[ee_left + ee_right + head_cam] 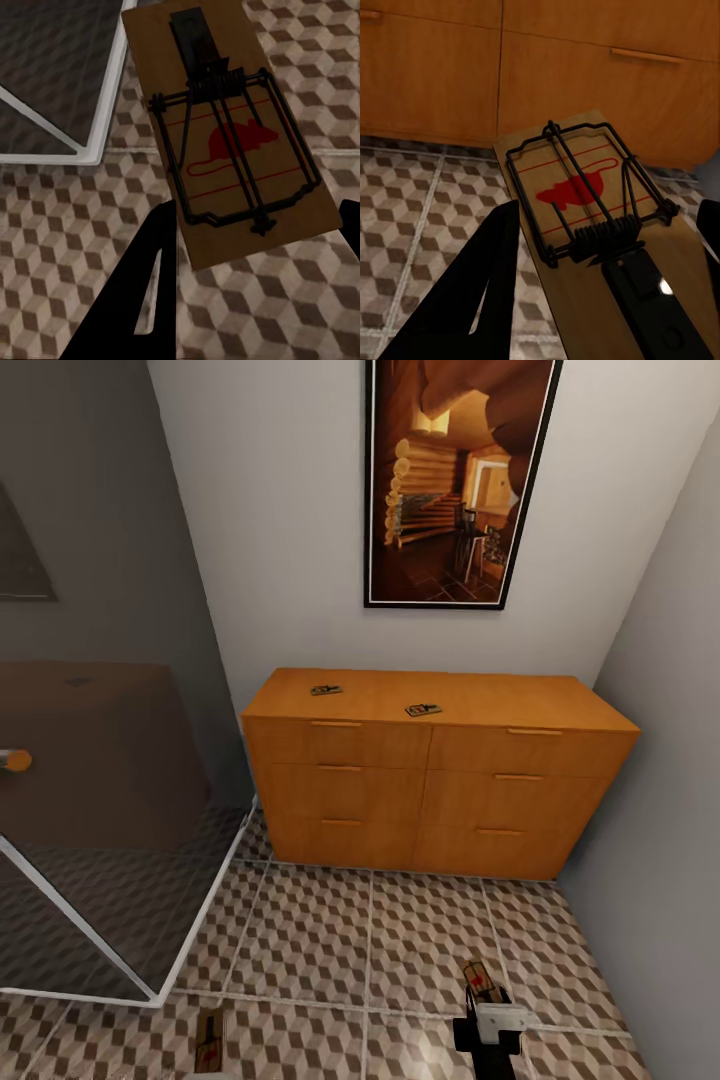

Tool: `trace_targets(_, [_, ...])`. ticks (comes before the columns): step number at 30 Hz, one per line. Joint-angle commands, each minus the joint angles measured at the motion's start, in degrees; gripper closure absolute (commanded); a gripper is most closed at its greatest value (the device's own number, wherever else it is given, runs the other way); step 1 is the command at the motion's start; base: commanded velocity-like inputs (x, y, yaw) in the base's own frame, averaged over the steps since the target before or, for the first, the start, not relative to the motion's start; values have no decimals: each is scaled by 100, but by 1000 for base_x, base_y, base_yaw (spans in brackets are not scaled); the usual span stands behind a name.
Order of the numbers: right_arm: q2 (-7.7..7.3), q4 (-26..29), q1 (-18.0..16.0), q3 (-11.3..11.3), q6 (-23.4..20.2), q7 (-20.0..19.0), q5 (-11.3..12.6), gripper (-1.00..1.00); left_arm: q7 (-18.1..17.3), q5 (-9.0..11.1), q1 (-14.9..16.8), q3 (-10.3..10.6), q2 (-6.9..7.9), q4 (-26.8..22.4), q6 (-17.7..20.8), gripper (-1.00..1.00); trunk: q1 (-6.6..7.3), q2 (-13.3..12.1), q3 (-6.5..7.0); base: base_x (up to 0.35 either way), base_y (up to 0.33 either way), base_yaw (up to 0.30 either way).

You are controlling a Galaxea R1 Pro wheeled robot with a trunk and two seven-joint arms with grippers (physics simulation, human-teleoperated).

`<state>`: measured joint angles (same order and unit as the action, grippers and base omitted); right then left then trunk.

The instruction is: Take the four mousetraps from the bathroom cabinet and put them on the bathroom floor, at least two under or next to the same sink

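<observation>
Orange-brown wood cabinet (435, 770) against the white wall, head view: two mousetraps on top, left one (325, 689), right one (423, 710). Right end effector (488, 1010) low in frame carries a third trap (480, 980); a fourth (209, 1040) shows at the bottom edge over the bathroom floor (330, 930), cube-patterned tile, pale grout.

Left wrist view: flat wooden board (229, 131), dark wire spring, red mouse print, between the left end effector's dark fingers (146, 289), evidently clamped.

Right wrist view: same kind of trap (600, 225), gripped between fingers (472, 300), drawer fronts behind.

Judged step: carrying two traps toward the sink. Next: turn, locate basin, lower flat.
</observation>
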<state>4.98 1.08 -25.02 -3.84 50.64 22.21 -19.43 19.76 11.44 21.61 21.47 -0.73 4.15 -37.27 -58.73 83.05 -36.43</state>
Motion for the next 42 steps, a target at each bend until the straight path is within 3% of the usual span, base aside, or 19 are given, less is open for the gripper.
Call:
trace_targets(1, [2,-3,-3,-38,9,38,-61,100,28,25,10,49,-6,24,-26,100,0,3,-5,0,0,270])
trace_targets(42, [3,-3,-3,-38,9,38,-61,100,17,25,10,50,-30,24,-17,100,0,3,-5,0,0,285])
